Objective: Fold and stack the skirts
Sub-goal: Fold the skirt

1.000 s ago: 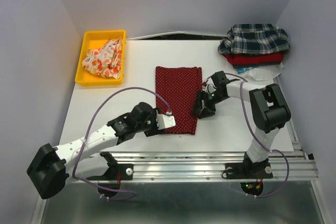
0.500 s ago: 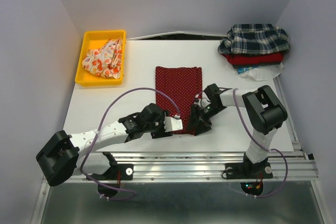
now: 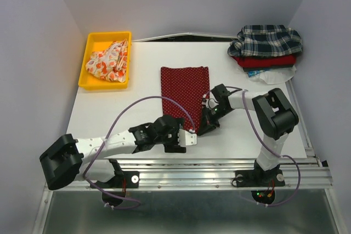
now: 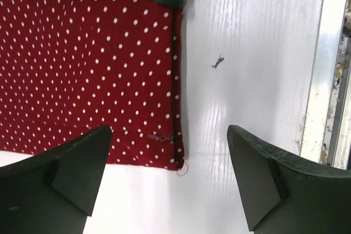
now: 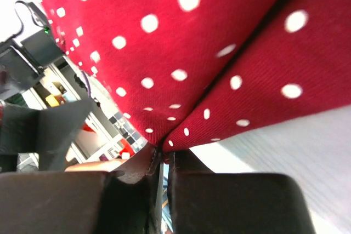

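Fingertips of my right gripper (image 5: 163,160) are pressed together on a pinch of the dotted skirt (image 5: 164,36), and the cloth rises from between them in two folds. Seen from above, that grip sits on the skirt's right edge, close to its near corner. My left gripper (image 4: 170,176) is spread wide over the other near corner, one finger above the cloth and the other above the bare white table (image 4: 247,80). Beyond both grippers the skirt lies flat mid-table. At far left a cream skirt (image 3: 107,61) is bunched in a yellow bin (image 3: 104,85). In the far right corner a plaid skirt (image 3: 266,39) rests on a folded red skirt (image 3: 264,61).
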